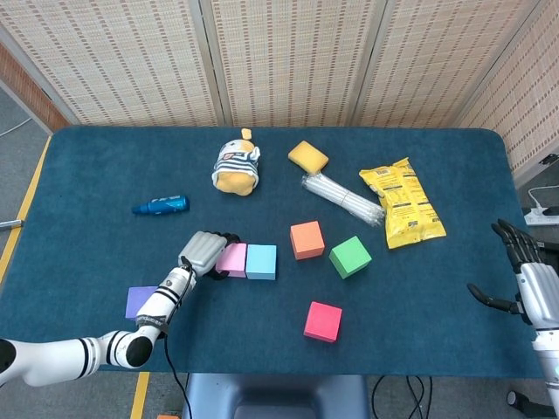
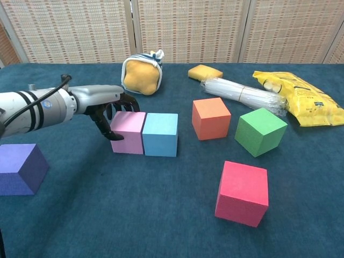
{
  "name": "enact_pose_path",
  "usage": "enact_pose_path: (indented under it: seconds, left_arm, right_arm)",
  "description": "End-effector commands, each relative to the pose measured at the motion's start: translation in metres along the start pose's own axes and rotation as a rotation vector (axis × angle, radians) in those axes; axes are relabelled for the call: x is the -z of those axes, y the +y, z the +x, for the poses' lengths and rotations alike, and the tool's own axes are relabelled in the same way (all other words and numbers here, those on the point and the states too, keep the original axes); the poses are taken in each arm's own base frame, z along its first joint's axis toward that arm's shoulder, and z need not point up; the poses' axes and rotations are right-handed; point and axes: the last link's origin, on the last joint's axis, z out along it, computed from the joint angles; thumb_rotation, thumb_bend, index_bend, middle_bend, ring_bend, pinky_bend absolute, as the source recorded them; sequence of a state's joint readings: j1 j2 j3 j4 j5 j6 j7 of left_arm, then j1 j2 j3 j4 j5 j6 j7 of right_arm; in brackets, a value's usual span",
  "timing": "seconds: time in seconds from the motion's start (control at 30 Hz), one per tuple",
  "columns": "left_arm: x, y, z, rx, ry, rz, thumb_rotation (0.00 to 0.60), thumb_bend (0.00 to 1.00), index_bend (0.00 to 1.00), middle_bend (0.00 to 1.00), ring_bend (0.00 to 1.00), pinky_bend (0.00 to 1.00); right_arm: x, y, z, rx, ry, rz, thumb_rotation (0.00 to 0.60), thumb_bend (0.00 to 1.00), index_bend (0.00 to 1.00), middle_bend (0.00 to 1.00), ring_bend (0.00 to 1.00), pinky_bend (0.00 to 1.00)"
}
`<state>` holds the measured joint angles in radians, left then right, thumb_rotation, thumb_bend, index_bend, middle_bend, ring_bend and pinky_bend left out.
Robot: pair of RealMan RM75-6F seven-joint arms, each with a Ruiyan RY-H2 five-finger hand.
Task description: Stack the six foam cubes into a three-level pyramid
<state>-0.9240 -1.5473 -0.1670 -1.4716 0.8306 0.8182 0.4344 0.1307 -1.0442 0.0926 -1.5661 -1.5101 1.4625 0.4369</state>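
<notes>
Six foam cubes lie singly on the blue table point(image 1: 96, 166). My left hand point(image 1: 203, 253) point(image 2: 105, 105) holds the pink cube point(image 1: 231, 260) point(image 2: 129, 131) from its left side, fingers behind it and thumb at its front corner. That cube sits flush against the light blue cube point(image 1: 261, 262) point(image 2: 160, 134). To their right stand the orange cube point(image 1: 307, 239) point(image 2: 210, 117) and the green cube point(image 1: 350, 257) point(image 2: 260, 131). Nearer the front is the red cube point(image 1: 323, 321) point(image 2: 242, 193). A purple cube point(image 1: 138, 301) point(image 2: 20, 168) rests at the left. My right hand point(image 1: 527, 279) hangs open off the table's right edge.
At the back lie a plush toy point(image 1: 236, 166), a yellow sponge point(image 1: 308, 156), a bundle of straws point(image 1: 342, 199) and a yellow snack bag point(image 1: 402, 212). A blue marker point(image 1: 161, 206) lies at the left.
</notes>
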Motion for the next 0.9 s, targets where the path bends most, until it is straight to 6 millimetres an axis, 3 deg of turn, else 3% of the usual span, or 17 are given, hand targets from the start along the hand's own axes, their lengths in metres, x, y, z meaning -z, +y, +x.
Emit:
enact_pose_path:
  seconds: [0.03,0.9]
  left_arm:
    - [-0.0001,0.0012,-0.0003,-0.003,0.000,-0.002,0.600,0.30,0.35,0.37,0.36,0.35]
    - [0.0002,0.0060,-0.0013,-0.008,0.003,-0.002,0.600,0.30,0.35,0.36,0.36,0.34]
  right_arm:
    - [0.0003,0.0004,0.0004,0.001,0.001,-0.001,0.600,0.31,0.00,0.12,0.04,0.07]
    - [0.0007,0.0038,0.0013,-0.003,0.004,-0.005,0.600,0.31,0.00,0.12,0.04,0.07]
